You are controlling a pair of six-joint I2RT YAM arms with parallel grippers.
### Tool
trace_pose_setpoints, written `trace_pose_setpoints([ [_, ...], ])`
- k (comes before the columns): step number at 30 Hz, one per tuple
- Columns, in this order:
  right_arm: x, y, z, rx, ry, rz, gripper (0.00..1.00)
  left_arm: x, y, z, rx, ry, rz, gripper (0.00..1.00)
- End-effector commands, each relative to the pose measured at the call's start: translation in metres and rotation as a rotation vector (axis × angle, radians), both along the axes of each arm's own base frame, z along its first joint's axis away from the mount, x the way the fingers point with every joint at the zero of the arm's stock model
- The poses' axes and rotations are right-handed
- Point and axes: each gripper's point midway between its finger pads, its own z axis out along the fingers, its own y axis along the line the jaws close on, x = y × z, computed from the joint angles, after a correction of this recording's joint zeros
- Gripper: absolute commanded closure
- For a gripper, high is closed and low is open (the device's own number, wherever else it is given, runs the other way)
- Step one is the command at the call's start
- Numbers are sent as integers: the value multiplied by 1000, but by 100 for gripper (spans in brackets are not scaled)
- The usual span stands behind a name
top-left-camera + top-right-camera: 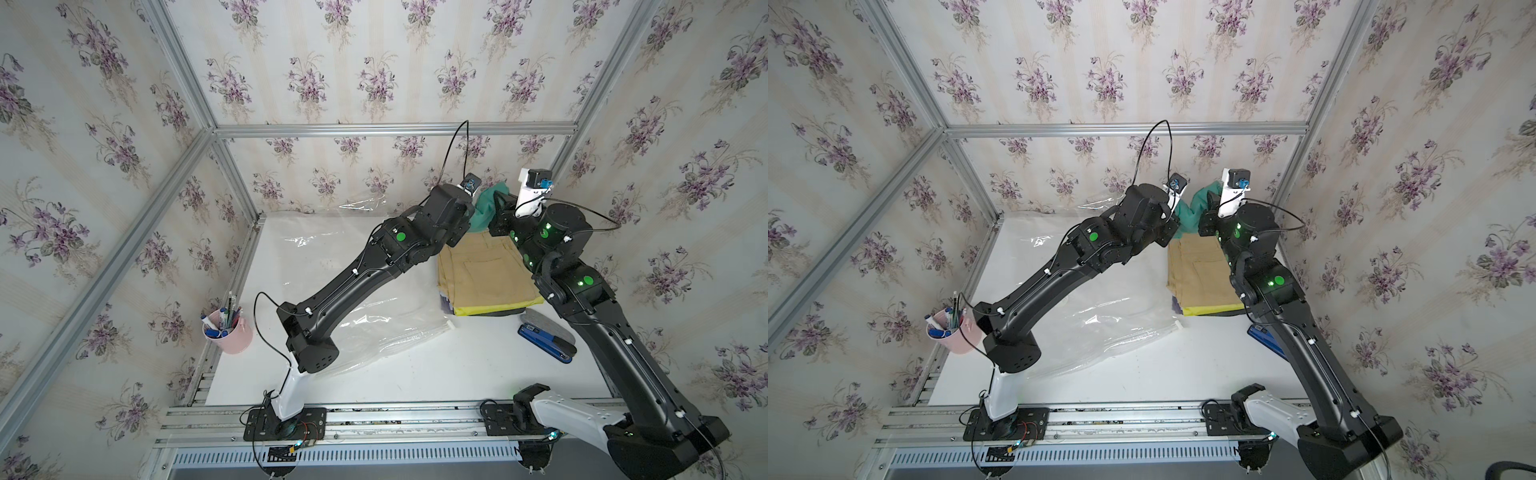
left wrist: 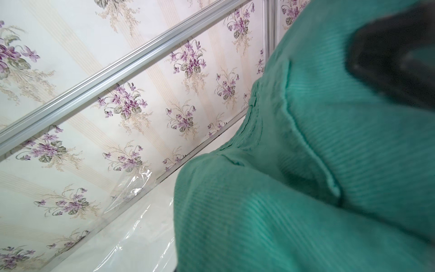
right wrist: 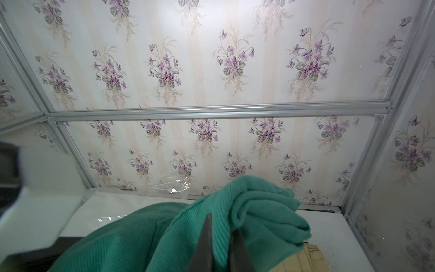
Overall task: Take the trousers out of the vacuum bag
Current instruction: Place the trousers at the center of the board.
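My right hand (image 3: 221, 226) pinches a bunched fold of teal trousers (image 3: 259, 207) — limp, light cloth, I judge; whether my left hand (image 2: 390, 56) grips, I cannot tell.

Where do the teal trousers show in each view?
Both top views: teal trousers at the back, right of middle.
Left wrist: close up, filling much of the picture.
Right wrist: bunched up before the back wall.
Shared landmark: the bag corner against the back wall.

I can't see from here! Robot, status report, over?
Right jaws shut on teal ribbed cloth trousers, held up. Left jaws: grip or no grip, cannot tell. Clear crinkly plastic vacuum bag lies alongside. Nothing blocking.
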Motion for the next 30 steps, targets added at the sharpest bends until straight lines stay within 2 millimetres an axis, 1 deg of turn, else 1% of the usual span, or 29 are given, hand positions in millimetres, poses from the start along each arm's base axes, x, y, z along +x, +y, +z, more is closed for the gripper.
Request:
trace_pose_setpoints([
  [1,15,-5,22,52,-82,41,100,21,-10,25,-147,-75,16,93],
  [4,34,-12,17,80,-67,57,100,36,-12,19,-176,-66,20,94],
  [7,48,-19,7,89,-47,43,100,48,-13,12,-207,-45,13,94],
  [10,57,-31,-5,107,-27,25,100,55,-14,-1,-229,-1,6,94],
  [12,60,-41,-14,124,-9,14,100,56,-16,-8,-227,17,7,94],
  [15,60,-55,-24,146,3,-11,100,56,-20,-21,-231,50,2,93],
  [18,63,-77,-40,186,36,-36,100,59,-23,-39,-219,84,15,93],
  [22,61,-99,-56,232,64,-62,100,54,-31,-59,-219,141,4,94],
  [26,58,-112,-66,266,87,-85,100,44,-39,-74,-203,172,-10,94],
  [30,48,-121,-78,306,104,-117,100,31,-48,-91,-180,208,-26,94],
])
